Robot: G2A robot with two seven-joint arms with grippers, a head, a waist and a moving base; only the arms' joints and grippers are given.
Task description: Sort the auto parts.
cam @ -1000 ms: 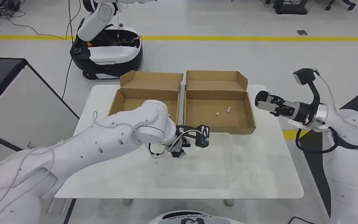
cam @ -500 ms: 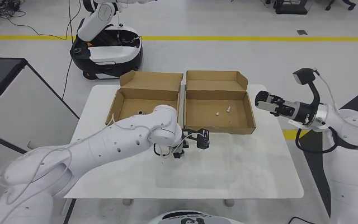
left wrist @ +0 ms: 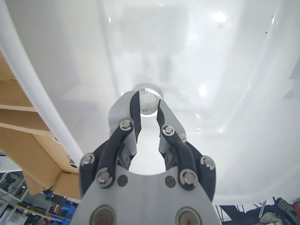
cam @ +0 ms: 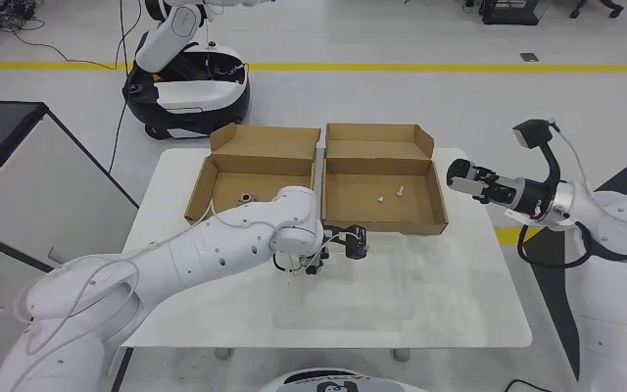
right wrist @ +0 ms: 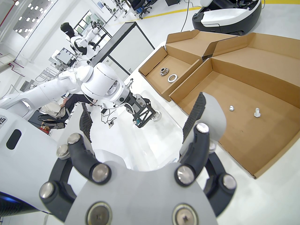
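A shiny round metal part (left wrist: pixel 148 105) sits on the white table (cam: pixel 411 284), just in front of the two cardboard boxes. My left gripper (left wrist: pixel 147 96) is low over the table, its black ribbed fingers (left wrist: pixel 135 108) partly closed just above the part. The right wrist view shows that gripper (right wrist: pixel 150 115) with the part (right wrist: pixel 156 116) at its tips. My right gripper (right wrist: pixel 142 103) hangs open and empty beyond the table's right side (cam: pixel 458 177). The left box (cam: pixel 257 181) holds a flanged hub (right wrist: pixel 163 71) and a ring (right wrist: pixel 173 78). The right box (cam: pixel 382 211) holds two small bolts (right wrist: pixel 256 112).
Both boxes stand side by side at the table's far edge with their lids folded back. A white mobile robot base (cam: pixel 191 93) is parked on the floor behind the table. A black-framed stand (cam: pixel 39 167) is off to the left.
The left arm's elbow and forearm have swung right, toward the boxes. Its gripper has stayed at about the same spot, sinking slightly. The right arm has not moved.
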